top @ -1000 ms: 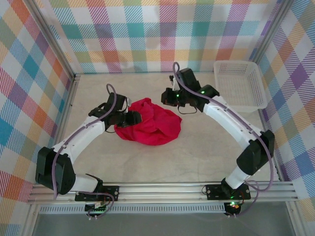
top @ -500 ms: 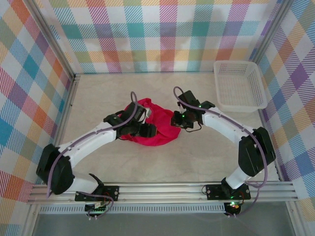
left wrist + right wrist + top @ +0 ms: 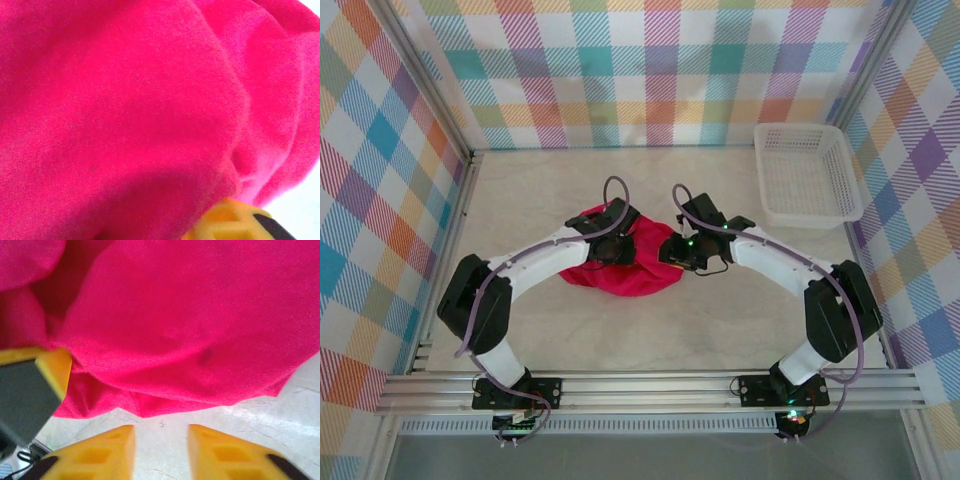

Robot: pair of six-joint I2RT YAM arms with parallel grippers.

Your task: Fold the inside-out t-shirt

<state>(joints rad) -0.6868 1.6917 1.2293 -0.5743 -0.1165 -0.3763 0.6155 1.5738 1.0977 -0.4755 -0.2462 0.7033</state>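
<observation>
Red t-shirt [image 3: 620, 272] lies bunched in a heap at mid table [image 3: 520, 200], with both arms meeting over it. Bare tabletop all round the heap: wide on the left and near sides, a narrower strip toward the far wall. White mesh basket [image 3: 808, 178] is in the far right corner, well apart from the shirt.

Left gripper [image 3: 610, 249] sits on top of the heap, pressed into cloth. In its wrist view, red fabric lies right up against the lens and one yellow finger [image 3: 232, 222] pokes out at the bottom edge, cut off. Its jaws stand a little apart, closing; can't tell whether cloth is pinched.

Right gripper [image 3: 160, 431] is at the heap's right edge, low over the table. Jaws parted, bare tabletop between the tips, nothing held. The shirt's edge lies just ahead of the tips.

Dark block with yellow rim [image 3: 30, 390] at left of the right wrist view, possibly the other arm's finger, partly cropped. Sleeves and collar can't be made out in the folds.
</observation>
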